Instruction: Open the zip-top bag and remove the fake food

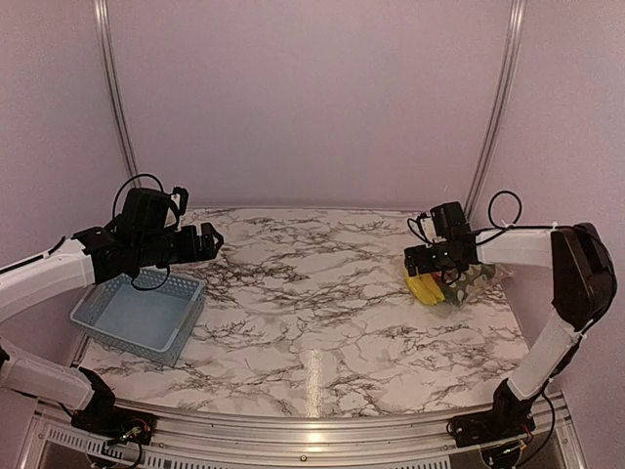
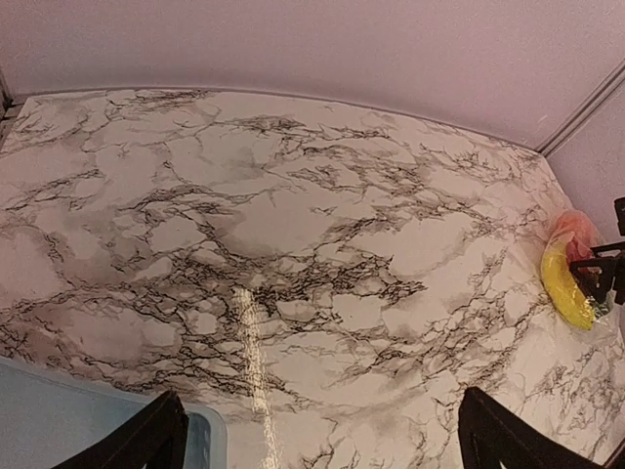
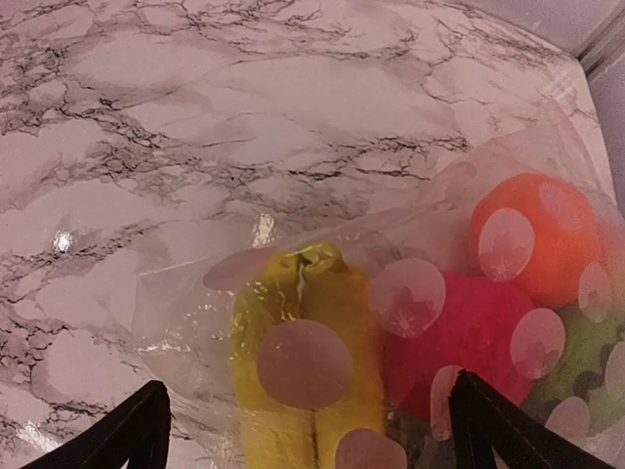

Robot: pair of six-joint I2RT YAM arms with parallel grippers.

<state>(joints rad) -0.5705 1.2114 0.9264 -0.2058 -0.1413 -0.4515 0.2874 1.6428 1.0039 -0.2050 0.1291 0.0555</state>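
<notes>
The clear zip-top bag (image 1: 467, 281) lies at the right of the marble table. In the right wrist view the bag (image 3: 186, 293) shows pale round prints and holds a yellow banana (image 3: 303, 352), a red fruit (image 3: 459, 337), an orange ball (image 3: 532, 234) and a green vegetable (image 3: 586, 366). My right gripper (image 1: 437, 262) hangs open just above the bag (image 3: 308, 430), its fingers wide apart on either side of the banana. My left gripper (image 1: 207, 241) is open and empty at the left, above the table by the basket. The left wrist view shows the banana (image 2: 564, 288) far off.
A light blue slatted basket (image 1: 140, 315) stands at the front left, its corner in the left wrist view (image 2: 88, 430). Pink walls close in the table at the back and sides.
</notes>
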